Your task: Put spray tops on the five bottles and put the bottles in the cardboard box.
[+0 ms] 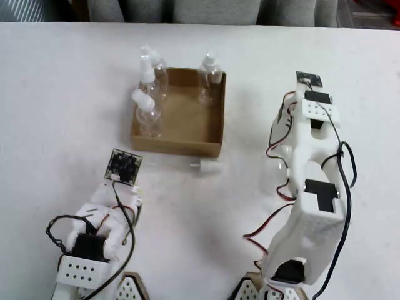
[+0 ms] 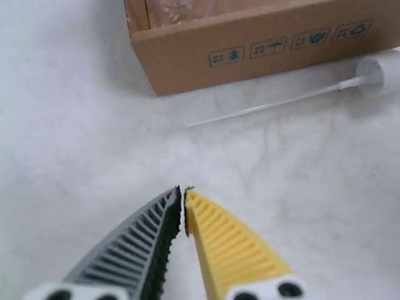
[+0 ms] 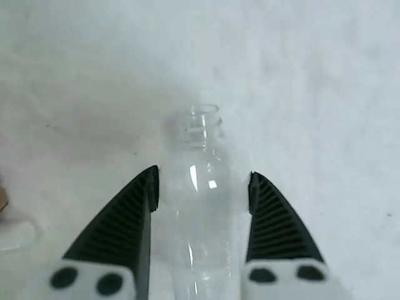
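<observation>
The cardboard box (image 1: 209,149) stands mid-table and holds several clear bottles (image 1: 210,76) with white spray tops on. A loose spray top (image 1: 206,167) with its long thin tube lies on the table just in front of the box; it also appears in the left wrist view (image 2: 374,70) on the near side of the box (image 2: 262,47). My left gripper (image 2: 183,192) is shut and empty, low over the table short of the box corner. A capless clear bottle (image 3: 200,187) lies on the table with its neck pointing away. My right gripper (image 3: 203,176) is open and straddles it, with a finger close on each side.
The right arm (image 1: 309,187) stretches along the right side of the table, right of the box, and covers the capless bottle from above. The left arm (image 1: 100,231) sits folded at the near left. Chairs stand beyond the far table edge.
</observation>
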